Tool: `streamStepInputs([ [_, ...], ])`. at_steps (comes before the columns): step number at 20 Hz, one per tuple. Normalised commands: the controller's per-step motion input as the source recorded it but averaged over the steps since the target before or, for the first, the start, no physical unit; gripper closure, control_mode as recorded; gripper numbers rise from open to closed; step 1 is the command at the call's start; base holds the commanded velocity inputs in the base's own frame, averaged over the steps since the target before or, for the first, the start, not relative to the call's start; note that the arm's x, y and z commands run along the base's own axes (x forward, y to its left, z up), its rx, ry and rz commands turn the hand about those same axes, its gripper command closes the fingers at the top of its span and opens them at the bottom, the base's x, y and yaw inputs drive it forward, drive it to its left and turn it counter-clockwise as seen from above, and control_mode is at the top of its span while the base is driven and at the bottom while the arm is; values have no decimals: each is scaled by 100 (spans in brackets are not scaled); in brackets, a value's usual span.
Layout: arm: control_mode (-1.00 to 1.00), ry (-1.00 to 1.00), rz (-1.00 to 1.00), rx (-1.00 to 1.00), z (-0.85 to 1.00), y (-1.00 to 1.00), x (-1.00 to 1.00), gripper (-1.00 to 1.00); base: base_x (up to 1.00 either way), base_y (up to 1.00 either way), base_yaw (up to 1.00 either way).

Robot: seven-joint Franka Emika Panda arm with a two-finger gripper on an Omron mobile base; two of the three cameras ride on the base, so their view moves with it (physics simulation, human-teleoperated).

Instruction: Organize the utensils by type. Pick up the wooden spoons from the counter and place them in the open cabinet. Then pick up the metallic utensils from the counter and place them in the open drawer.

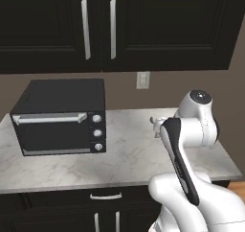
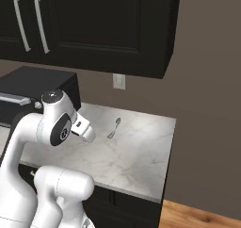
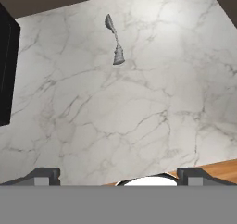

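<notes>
Utensil [image 3: 114,39] (silver-grey) lies lengthwise toward wall.

silver-grey utensil [image 2: 114,127] looks like a spoon, toaster oven [image 2: 28,88] partly behind arm

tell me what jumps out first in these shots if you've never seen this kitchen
The black toaster oven at the left of the white marble counter stands out, under black upper cabinets with their doors shut. A lone small silver-grey utensil lies on the bare marble toward the back wall, and the open gripper hovers above the counter, apart from it.
</notes>
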Motion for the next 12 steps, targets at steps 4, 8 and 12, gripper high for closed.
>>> streamStepInputs([
  [4,100,0,0,0,0,0,0,-100,0,0,0],
  [8,100,0,0,0,0,0,0,-100,0,-1,4],
  [12,-100,-12,24,-2,-9,-12,10,-100,1,-2,5],
])
